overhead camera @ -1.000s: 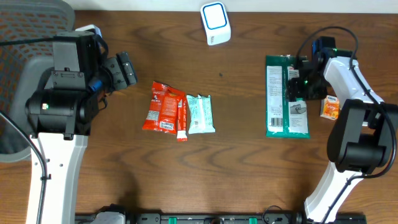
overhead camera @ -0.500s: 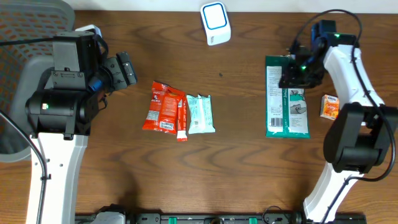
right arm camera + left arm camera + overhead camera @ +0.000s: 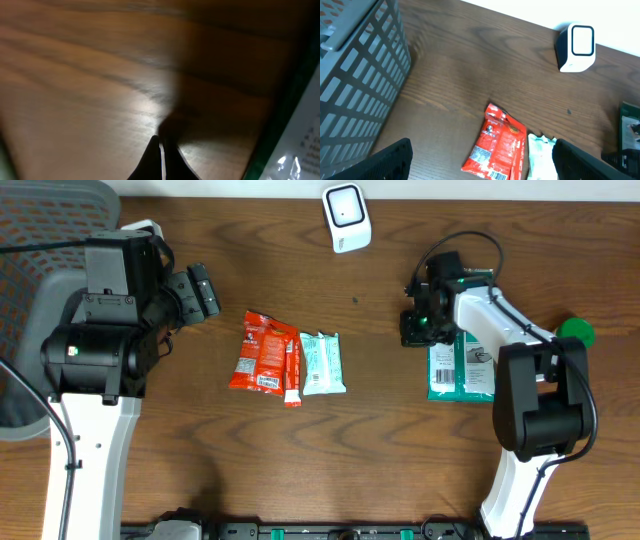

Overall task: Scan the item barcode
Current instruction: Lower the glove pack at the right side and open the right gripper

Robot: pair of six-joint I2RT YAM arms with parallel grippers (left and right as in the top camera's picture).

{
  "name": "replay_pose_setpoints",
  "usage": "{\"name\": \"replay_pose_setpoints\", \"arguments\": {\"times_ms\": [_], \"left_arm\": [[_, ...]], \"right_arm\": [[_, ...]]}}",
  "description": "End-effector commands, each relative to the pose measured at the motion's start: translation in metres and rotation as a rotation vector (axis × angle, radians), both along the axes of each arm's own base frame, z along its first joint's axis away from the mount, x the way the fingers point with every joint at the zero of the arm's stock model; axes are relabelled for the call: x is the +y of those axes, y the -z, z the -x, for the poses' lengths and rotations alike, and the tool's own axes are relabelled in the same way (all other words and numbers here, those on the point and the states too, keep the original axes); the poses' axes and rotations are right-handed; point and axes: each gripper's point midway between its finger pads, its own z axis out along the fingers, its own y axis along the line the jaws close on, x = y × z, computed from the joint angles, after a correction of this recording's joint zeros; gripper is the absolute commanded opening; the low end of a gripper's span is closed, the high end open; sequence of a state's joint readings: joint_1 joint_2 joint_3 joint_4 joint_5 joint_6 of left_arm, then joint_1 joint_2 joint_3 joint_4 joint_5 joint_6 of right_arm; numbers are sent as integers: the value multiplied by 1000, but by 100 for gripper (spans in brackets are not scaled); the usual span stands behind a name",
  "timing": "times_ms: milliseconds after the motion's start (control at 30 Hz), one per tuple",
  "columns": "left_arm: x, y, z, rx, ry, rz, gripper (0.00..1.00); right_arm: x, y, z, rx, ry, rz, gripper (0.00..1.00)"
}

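Note:
The white barcode scanner (image 3: pixel 346 217) stands at the back of the table, its blue-rimmed window (image 3: pixel 582 41) also visible in the left wrist view. A red snack packet (image 3: pixel 265 352) and a pale green packet (image 3: pixel 322 363) lie side by side mid-table. A long green package (image 3: pixel 462 368) lies at the right. My right gripper (image 3: pixel 416 326) hovers just left of that package, shut with nothing between its fingers (image 3: pixel 161 146); the green package edge (image 3: pixel 300 135) shows beside it. My left gripper (image 3: pixel 201 292) is open, up left of the red packet (image 3: pixel 497 147).
A grey mesh basket (image 3: pixel 355 75) stands at the far left, seen too in the overhead view as the basket (image 3: pixel 40 220). A small round green thing (image 3: pixel 576 332) shows at the right, behind my right arm.
My right gripper swung left off the green package and its jaws closed on nothing. The small orange item at the right no longer shows. The left arm has not moved.

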State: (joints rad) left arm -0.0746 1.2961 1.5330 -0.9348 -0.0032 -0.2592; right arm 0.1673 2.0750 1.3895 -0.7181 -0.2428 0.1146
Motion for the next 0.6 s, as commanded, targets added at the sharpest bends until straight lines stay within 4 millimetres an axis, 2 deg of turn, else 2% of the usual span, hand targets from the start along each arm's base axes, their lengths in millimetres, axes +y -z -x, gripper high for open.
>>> {"name": "replay_pose_setpoints", "arguments": {"times_ms": [0,233,567], "left_arm": [[3,-1,-1,-3,-13,-3,90],[3,-1,-1,-3,-13,-3,90],[3,-1,-1,-3,-13,-3,90]], "right_arm": [[-34,14,0,-22,106,214,1],[-76,12,1,-32,151,412,1],[-126,13,22,73,165,471,1]]}}
